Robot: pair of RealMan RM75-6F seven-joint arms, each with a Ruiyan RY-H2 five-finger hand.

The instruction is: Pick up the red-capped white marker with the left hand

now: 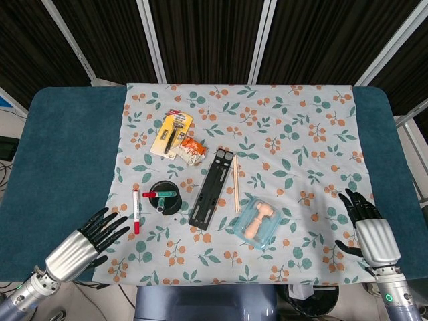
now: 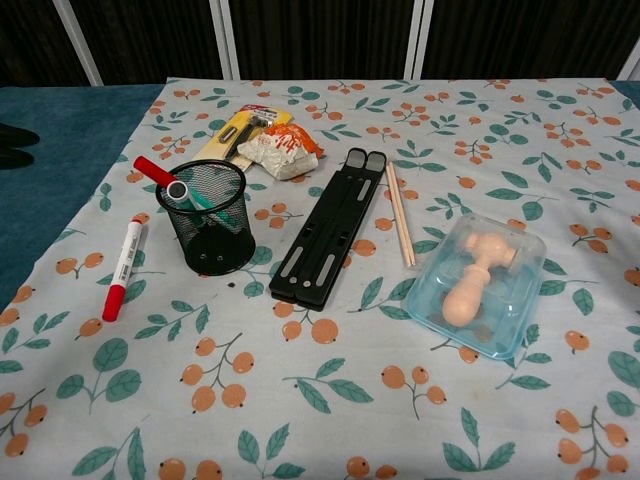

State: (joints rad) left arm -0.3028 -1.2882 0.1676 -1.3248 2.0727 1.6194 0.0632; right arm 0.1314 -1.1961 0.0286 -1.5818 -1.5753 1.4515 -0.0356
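The red-capped white marker (image 1: 136, 211) (image 2: 123, 270) lies flat on the floral cloth, left of the black mesh pen cup (image 1: 164, 197) (image 2: 210, 216), red cap toward the front edge. My left hand (image 1: 90, 239) hovers open at the front left, its fingers spread, just short of the marker's cap. In the chest view only dark fingertips (image 2: 12, 133) show at the left edge. My right hand (image 1: 367, 226) is open at the front right, holding nothing.
The pen cup holds a red and a teal marker. A black folding stand (image 1: 211, 189), wooden chopsticks (image 1: 235, 183), a clear box with a wooden toy (image 1: 258, 223), a snack packet (image 1: 190, 150) and a yellow razor pack (image 1: 173, 132) lie on the cloth.
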